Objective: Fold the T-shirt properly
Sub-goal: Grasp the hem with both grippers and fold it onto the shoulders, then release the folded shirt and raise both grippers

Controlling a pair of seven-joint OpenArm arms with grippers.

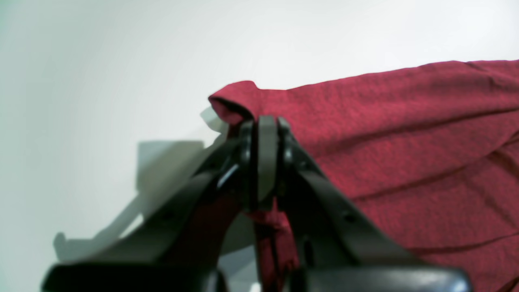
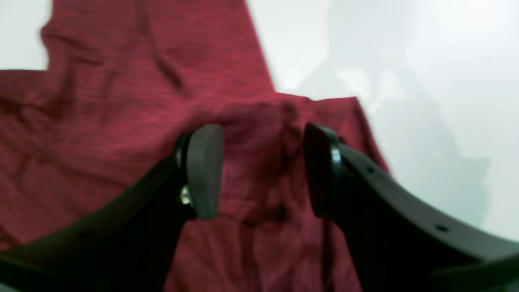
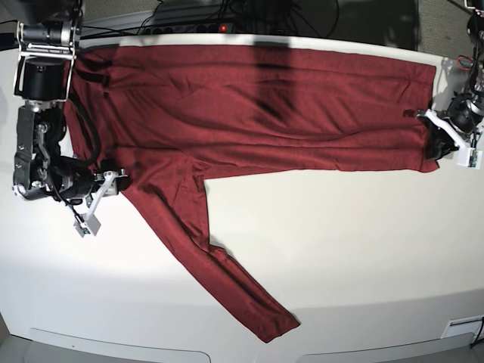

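The dark red T-shirt (image 3: 265, 113) lies spread along the far half of the white table, and one long sleeve (image 3: 234, 272) runs diagonally toward the near edge. On the right of the base view my left gripper (image 3: 432, 144) is at the shirt's right-hand edge. The left wrist view shows this gripper (image 1: 266, 129) shut on a fold of the T-shirt (image 1: 405, 142), with cloth pinched between its pads. My right gripper (image 3: 119, 175) is at the shirt's left side, where the sleeve starts. In its wrist view this gripper (image 2: 263, 170) is open, with the T-shirt (image 2: 121, 121) lying under and between its fingers (image 2: 202, 170).
Bare white table (image 3: 340, 249) stretches in front of the shirt, right of the sleeve, down to the rounded near edge. Cables and a power strip with a red light (image 3: 223, 28) run behind the far edge. The right arm's black links (image 3: 38, 113) stand at the left border.
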